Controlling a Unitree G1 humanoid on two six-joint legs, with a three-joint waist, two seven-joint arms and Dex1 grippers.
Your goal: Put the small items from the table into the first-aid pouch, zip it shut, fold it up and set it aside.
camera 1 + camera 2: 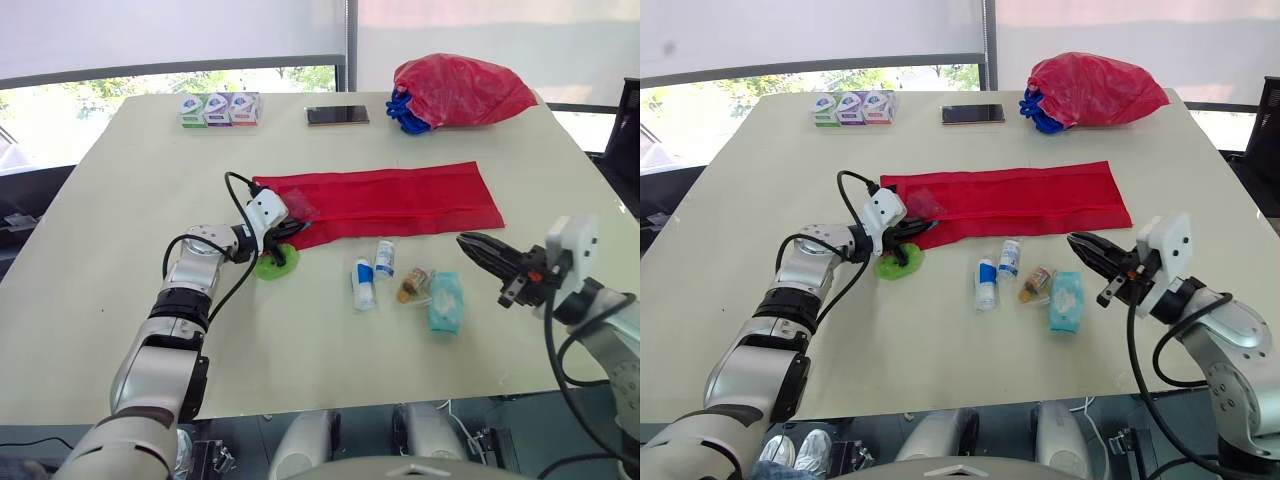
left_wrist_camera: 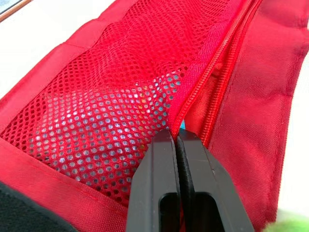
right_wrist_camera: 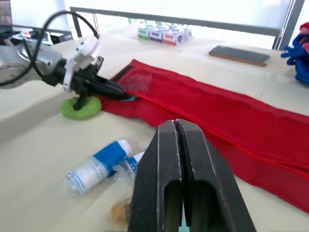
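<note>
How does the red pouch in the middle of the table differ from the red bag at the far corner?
The first-aid pouch lies flat, spread as a long strip; the red bag is bunched into a rounded heap. The pouch is cloth with mesh and a zip; the bag looks like shiny, crinkled plastic. The left gripper pinches the pouch's end; no gripper is near the bag. Both are red and rest on the table.
</note>
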